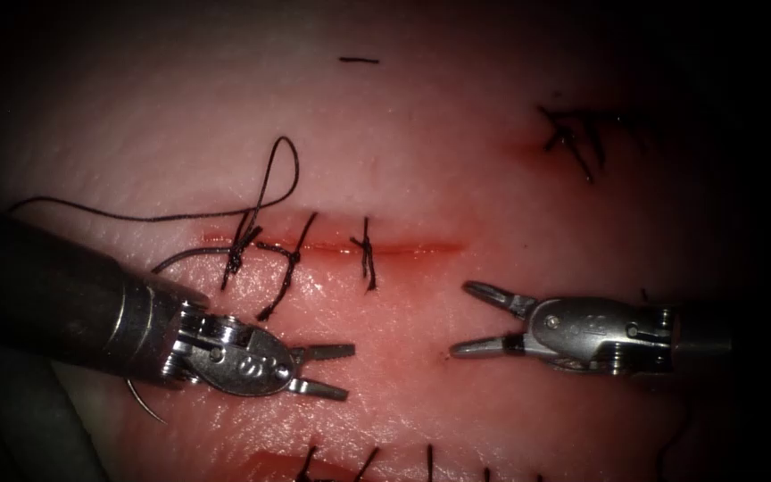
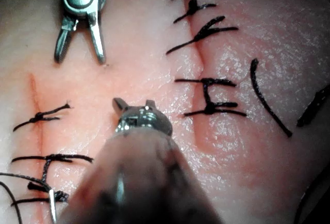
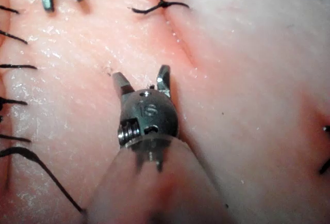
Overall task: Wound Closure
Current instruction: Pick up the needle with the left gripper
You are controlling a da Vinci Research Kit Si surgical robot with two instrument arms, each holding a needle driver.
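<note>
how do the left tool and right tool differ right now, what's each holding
The left tool reaches in from the endoscope view's left, fingers parted narrowly; the right tool comes from the right, fingers spread wider. The needle lies on the tissue under the left tool's shaft, far from the right tool. Both hold nothing and hover below the cut.

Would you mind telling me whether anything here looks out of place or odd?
Both grippers, left and right, are open and hold nothing. The needle lies loose on the tissue beside the left tool's shaft, and the thread trails slack from the leftmost stitch.
</note>
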